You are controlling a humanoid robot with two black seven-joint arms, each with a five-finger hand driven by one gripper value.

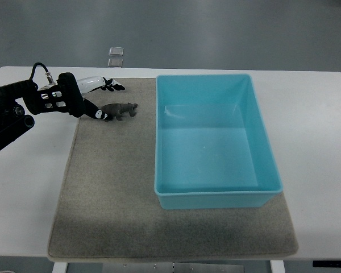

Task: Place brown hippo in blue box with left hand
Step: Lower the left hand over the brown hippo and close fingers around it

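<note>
Right, my left hand (94, 98) is out over the far left corner of the grey mat (113, 216), fingers spread and holding nothing, lower fingertips just at the tail end of the brown hippo (120, 110). The hippo lies on the mat, left of the blue box (216, 142), near its far corner. White surface (312, 114) underneath.

Hippo (120, 111) lies on the mat (108, 193) just right of the left hand (88, 98); box (216, 196) sits farther right, also on the mat.
</note>
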